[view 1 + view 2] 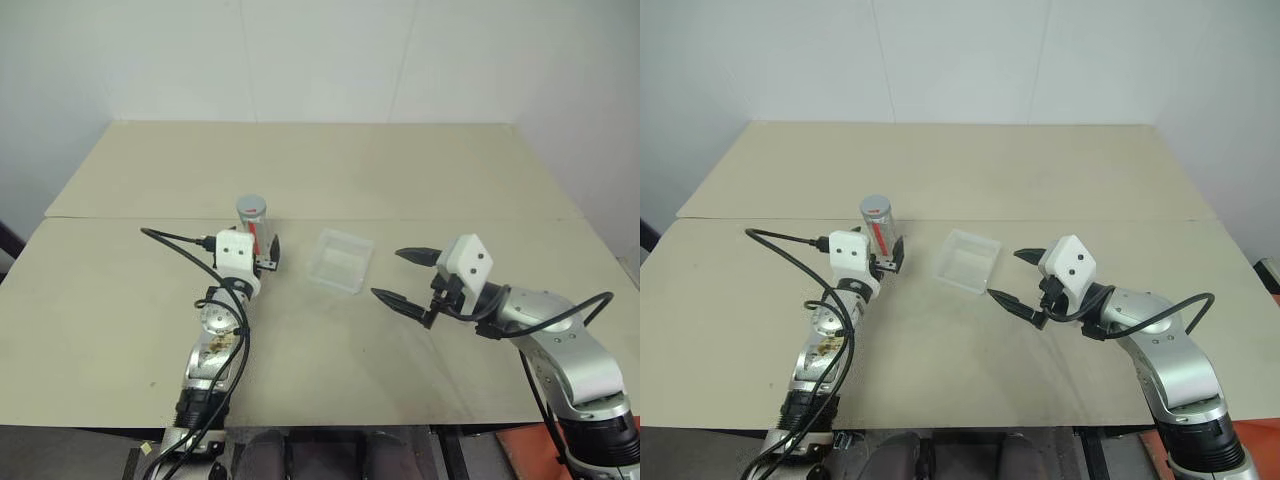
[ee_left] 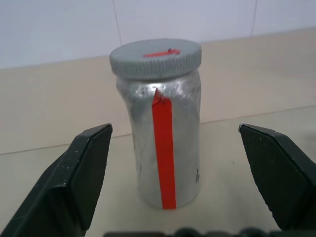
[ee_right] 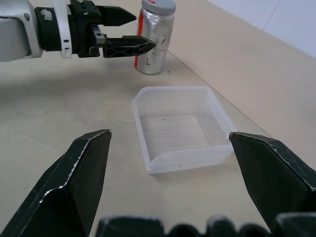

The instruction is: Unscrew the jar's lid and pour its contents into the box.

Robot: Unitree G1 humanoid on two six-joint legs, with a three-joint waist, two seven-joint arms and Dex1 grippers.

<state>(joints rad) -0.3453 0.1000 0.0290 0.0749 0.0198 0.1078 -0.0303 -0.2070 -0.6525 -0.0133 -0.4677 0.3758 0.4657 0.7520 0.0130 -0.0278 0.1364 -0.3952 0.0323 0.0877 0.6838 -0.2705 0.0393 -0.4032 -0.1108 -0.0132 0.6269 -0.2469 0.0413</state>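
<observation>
Beige table (image 1: 400, 170): jar (image 1: 253, 222) stands upright, lid (image 2: 155, 58) on, left of the box (image 1: 341, 259), just beyond the left gripper (image 2: 175, 163), spread wide and empty. Right gripper (image 1: 403, 278), also spread, waits near the box.

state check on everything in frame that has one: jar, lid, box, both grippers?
jar: upright on the table, not gripped
lid: on the jar, still closed
box: open side up, looks empty, beside the jar
left gripper: open, fingers either side of the jar, not touching
right gripper: open, holding nothing, facing the box
</observation>
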